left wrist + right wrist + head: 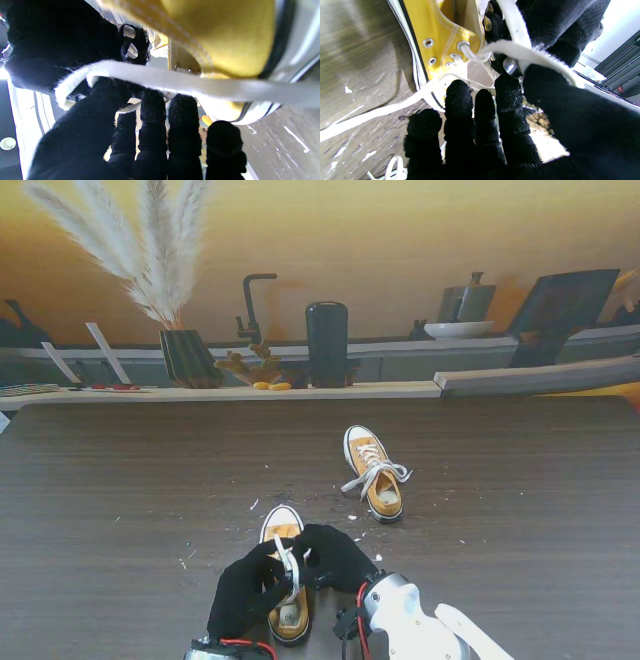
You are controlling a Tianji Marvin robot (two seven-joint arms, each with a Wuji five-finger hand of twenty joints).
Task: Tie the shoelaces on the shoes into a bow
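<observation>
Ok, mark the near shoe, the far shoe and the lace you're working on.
near shoe (281,524), stand view, on its white toe cap.
far shoe (385,498), stand view, on the yellow side by the heel.
lace (175,81), left wrist view, on the white strand stretched across the fingers.

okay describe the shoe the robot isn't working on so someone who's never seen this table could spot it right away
On the dark wooden table, look past the two black-gloved hands, the left hand and right hand, which meet over the near shoe. Farther from me and to the right lies the far shoe, a yellow sneaker with a white toe cap. It alone lies untouched, its white laces spilling loosely across it.
</observation>
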